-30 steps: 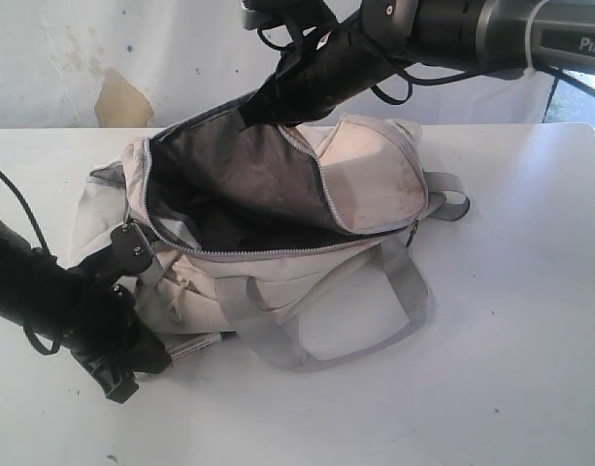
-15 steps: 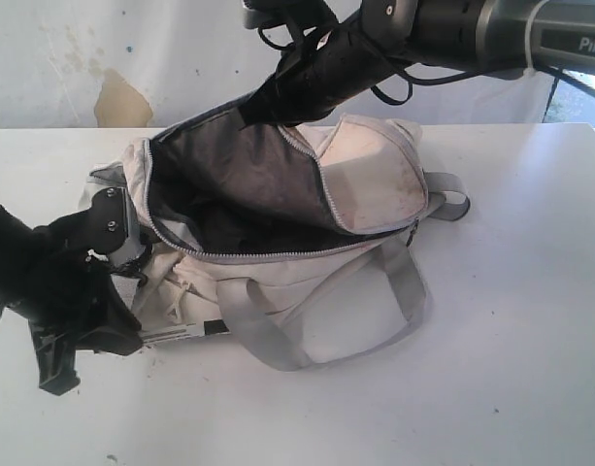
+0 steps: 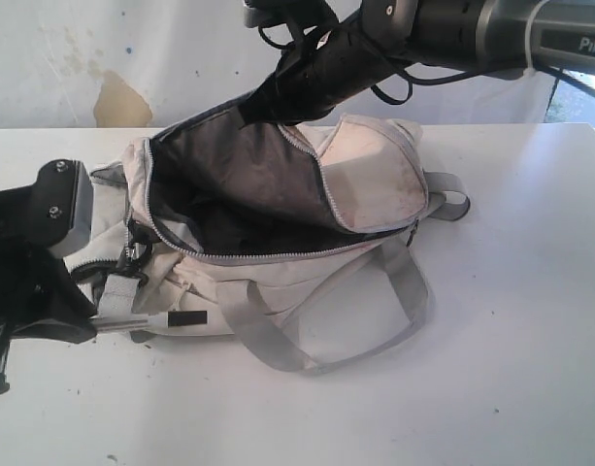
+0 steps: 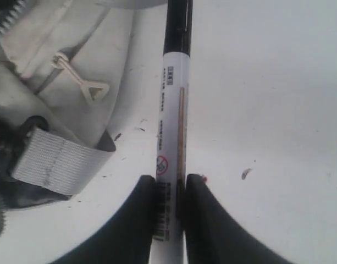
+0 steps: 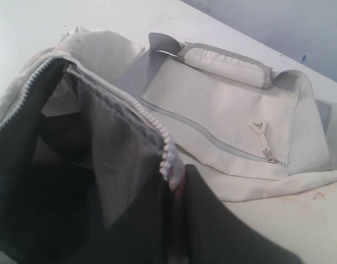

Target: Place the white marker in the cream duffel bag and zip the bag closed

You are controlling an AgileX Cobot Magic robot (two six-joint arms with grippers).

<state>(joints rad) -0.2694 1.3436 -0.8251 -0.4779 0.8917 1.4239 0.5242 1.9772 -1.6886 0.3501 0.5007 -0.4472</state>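
White tabletop [image 3: 511,369], flecked with small dark specks, in front of a stained pale wall [image 3: 45,58]. A slim, round-barrelled white marker [image 4: 173,110] is pinched near its rear end between the two black fingers [image 4: 138,225] of the left gripper [image 4: 171,184], which press against either side of the barrel. The barrel runs straight out past the fingertips and ends in a long black cap. Small black print runs along the barrel, with a red circular no-symbol just ahead of the fingertips and barcode-like lines between them. The marker is outside the bag, held above the table.

To one side of the fingers, just beside the marker, lies the soft, grubby cream duffel bag [image 3: 370,180] with grey zipper trim. Its flat grey webbing strap [image 4: 58,162] and a pale triangular zipper pull [image 4: 94,88] are the parts nearest the fingers. The bag's main zipper is wide open, showing a dark grey lining.

The right gripper [image 5: 176,184] has its dark fingers pressed together on the upper zipper edge of that opening, holding it raised above the table. Looped grey webbing handles [image 3: 278,354] sprawl on the table beside the bag.
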